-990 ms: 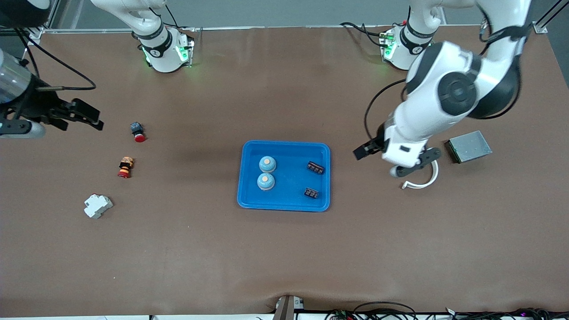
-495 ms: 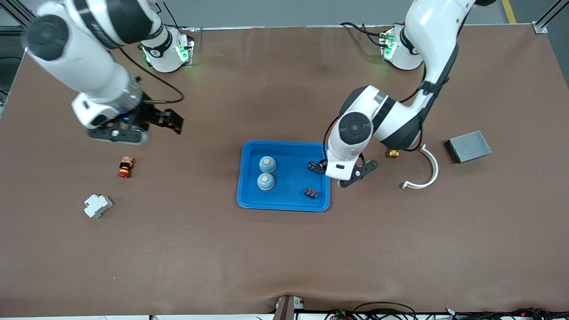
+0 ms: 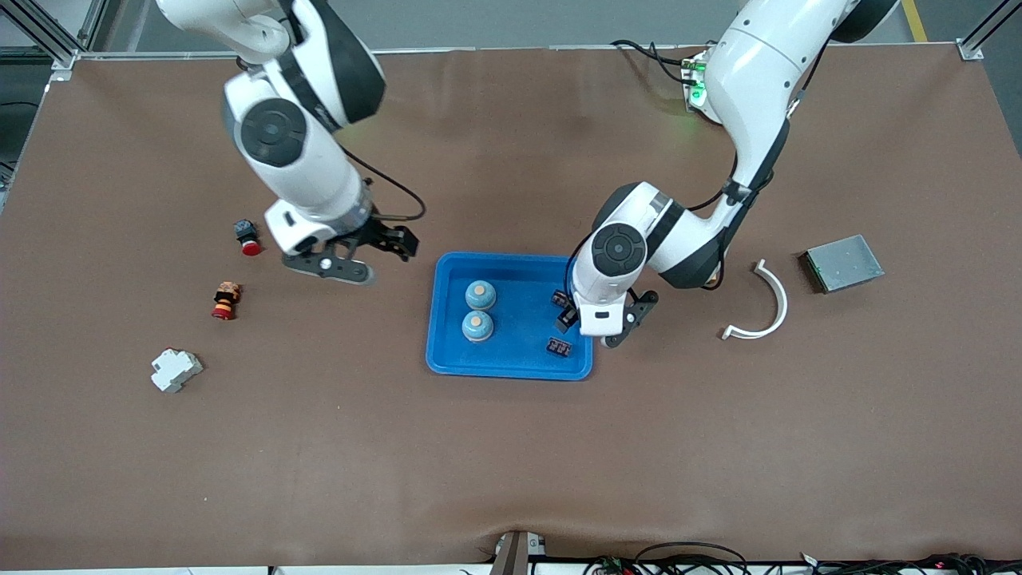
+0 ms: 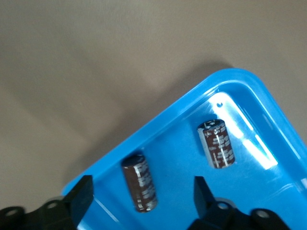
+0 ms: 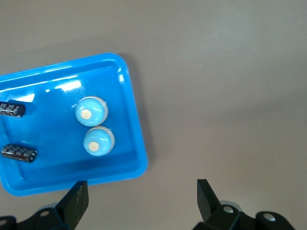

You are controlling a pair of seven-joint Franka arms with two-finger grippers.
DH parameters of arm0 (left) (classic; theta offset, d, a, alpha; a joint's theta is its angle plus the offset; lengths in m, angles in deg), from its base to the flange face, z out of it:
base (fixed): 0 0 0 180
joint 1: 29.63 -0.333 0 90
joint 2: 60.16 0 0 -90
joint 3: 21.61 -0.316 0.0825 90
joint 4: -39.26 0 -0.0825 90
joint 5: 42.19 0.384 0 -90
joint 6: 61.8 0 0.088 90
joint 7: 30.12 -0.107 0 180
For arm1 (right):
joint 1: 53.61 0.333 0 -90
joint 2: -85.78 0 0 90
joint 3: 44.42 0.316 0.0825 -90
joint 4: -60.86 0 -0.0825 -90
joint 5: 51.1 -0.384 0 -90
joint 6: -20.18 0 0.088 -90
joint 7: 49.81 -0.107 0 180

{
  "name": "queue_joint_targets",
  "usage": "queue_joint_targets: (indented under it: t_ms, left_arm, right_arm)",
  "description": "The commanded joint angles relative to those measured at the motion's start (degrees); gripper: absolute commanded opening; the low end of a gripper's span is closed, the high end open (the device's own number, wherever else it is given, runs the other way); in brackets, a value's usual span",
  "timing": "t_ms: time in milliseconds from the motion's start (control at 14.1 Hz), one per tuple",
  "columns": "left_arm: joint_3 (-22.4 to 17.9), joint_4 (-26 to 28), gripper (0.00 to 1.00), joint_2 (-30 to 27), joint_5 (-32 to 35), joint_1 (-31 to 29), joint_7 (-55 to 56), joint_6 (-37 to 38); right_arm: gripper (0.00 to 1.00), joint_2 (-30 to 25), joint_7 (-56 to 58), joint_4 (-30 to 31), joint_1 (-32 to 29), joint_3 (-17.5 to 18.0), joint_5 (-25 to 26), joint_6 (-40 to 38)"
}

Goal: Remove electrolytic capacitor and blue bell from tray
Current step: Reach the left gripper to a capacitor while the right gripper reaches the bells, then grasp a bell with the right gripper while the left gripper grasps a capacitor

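Observation:
A blue tray [image 3: 511,372] at mid-table holds two blue dome bells [image 3: 480,295] [image 3: 477,326] and two dark capacitors. One capacitor [image 3: 559,347] lies in plain sight and the other [image 3: 557,299] is partly hidden under my left gripper [image 3: 568,313]. That gripper is open and empty over the tray's end toward the left arm. In the left wrist view, one capacitor [image 4: 139,183] lies below the open left gripper [image 4: 141,196] and the other [image 4: 217,143] lies beside it. My right gripper [image 3: 397,242] is open and empty over the table beside the tray. The right wrist view shows both bells [image 5: 91,111] [image 5: 99,141].
Toward the right arm's end lie a red-capped button [image 3: 247,236], a red and yellow part [image 3: 226,300] and a white block [image 3: 176,370]. Toward the left arm's end lie a white curved piece [image 3: 762,303] and a grey metal box [image 3: 842,263].
Both arms have swung in toward the tray. The left gripper came over the tray's end with the capacitors. The right gripper came from the table's end to beside the tray.

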Motion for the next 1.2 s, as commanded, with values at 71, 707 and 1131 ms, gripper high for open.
queue_joint_targets:
  t_ms: [71,707,1131]
  left_arm:
    - [-0.67,-1.10,0.79,3.13,1.41,2.92,7.12,-1.53]
    - [-0.76,0.57,0.53,4.11,1.41,2.66,7.74,-1.27]
    - [-0.67,-0.30,0.00,3.76,1.58,3.19,5.90,-1.00]
  right_arm:
    - [1.00,5.22,-6.89,-0.64,3.11,-0.53,1.04,5.87]
    - [1.00,16.38,-18.76,-0.99,9.79,-0.71,5.07,18.26]
    - [1.00,21.49,-20.43,-3.62,10.67,-1.15,8.07,19.60]
